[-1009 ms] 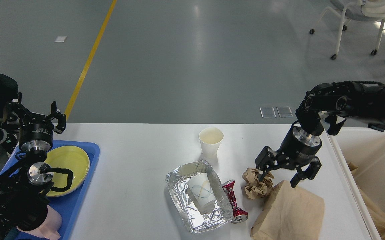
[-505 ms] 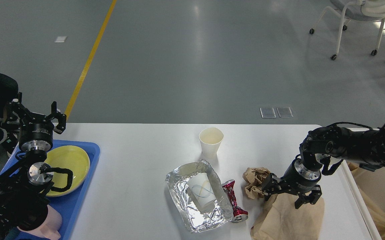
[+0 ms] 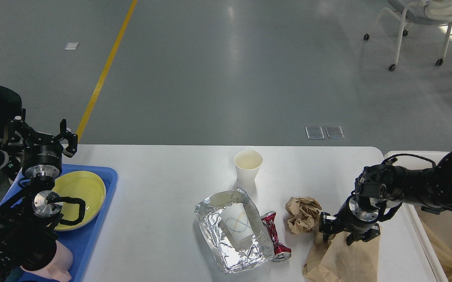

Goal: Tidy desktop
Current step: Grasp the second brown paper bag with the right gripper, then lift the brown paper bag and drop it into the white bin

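Desktop (image 3: 163, 188): white, spans the middle of the view, between the blue tray (image 3: 92, 239) and the bin (image 3: 437, 219).
Right gripper (image 3: 348, 233): down on the top of the brown paper bag (image 3: 343, 260), fingers pinching its upper edge.
Left gripper (image 3: 42, 137): raised over the tray, fingers spread, holding nothing.
Clutter: paper cup (image 3: 247, 166), foil tray (image 3: 231, 231), crushed red can (image 3: 276, 237), crumpled paper ball (image 3: 302, 214).

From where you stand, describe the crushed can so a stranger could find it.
On the white desktop, look right of the foil tray holding a paper cup. The crushed can lies against the tray's right wall, left of the crumpled brown paper: the only red, metallic piece.
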